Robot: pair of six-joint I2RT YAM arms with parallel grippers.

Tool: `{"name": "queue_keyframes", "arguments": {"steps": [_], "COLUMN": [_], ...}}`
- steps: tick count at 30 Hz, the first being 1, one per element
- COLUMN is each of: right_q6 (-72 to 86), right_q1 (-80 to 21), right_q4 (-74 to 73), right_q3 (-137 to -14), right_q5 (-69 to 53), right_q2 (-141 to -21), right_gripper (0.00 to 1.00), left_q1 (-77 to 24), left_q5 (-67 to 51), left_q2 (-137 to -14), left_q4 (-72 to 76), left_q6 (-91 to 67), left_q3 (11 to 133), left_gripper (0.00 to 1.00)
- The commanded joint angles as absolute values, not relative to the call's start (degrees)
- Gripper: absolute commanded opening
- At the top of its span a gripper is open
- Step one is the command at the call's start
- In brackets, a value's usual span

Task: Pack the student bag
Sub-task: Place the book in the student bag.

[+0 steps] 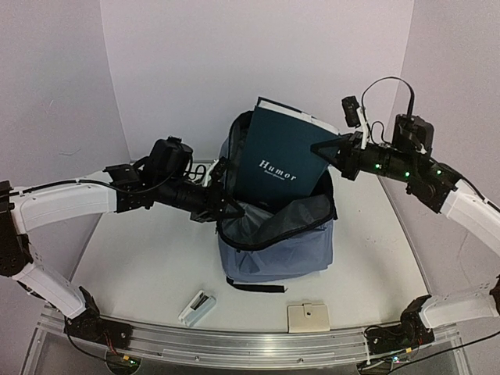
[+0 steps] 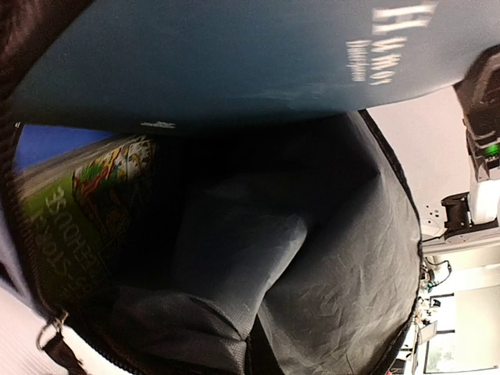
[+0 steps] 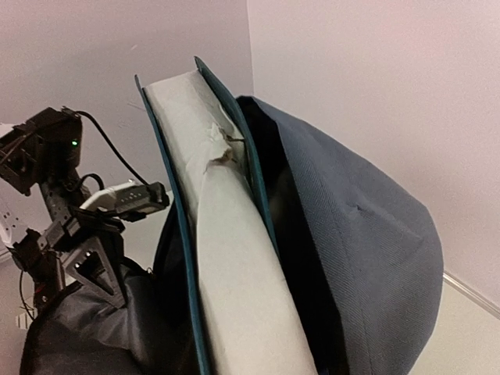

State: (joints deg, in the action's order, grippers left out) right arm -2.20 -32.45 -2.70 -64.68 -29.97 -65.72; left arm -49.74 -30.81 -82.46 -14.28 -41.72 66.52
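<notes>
One student bag [image 1: 289, 254] holds one teal book [image 1: 277, 160] (plus one green book [image 2: 86, 219]).

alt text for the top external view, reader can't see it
An open slate-blue backpack stands mid-table with a dark teal book titled Humor sticking up out of it. The left gripper is at the bag's rim, the right gripper at the book's edge.
</notes>
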Motion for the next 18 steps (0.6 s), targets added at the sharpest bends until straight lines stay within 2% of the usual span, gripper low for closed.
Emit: {"name": "queue_keyframes", "arguments": {"steps": [1,8,15,18], "right_q6": [2.4,3.9,6.6,7.7], "right_q1": [-32.4,-32.1,-32.1,-32.1], "right_q4": [-0.1,-4.1,-3.6,-2.6], "right_q3": [-70.7,-70.4,-65.5,-63.9], "right_q5": [-36.3,-34.8,-16.2,-15.1], "right_q2": [-65.6,-69.2,-66.1,-64.4], "right_gripper": [0.0,0.0,0.0,0.0], "left_q1": [-49.8,-42.7,-36.9,-33.8], "left_q5": [-30.6,-36.2,-38.0,-38.5], "left_q2": [-80.5,-84.4,-96.0,-99.0], "left_q4": [-16.2,-22.7,-36.0,-34.8], "left_q6": [-37.7,-31.9,-20.7,-19.7], "left_q3": [73.6,80.7,95.0,96.5], "left_gripper": [0.0,0.0,0.0,0.02]}}
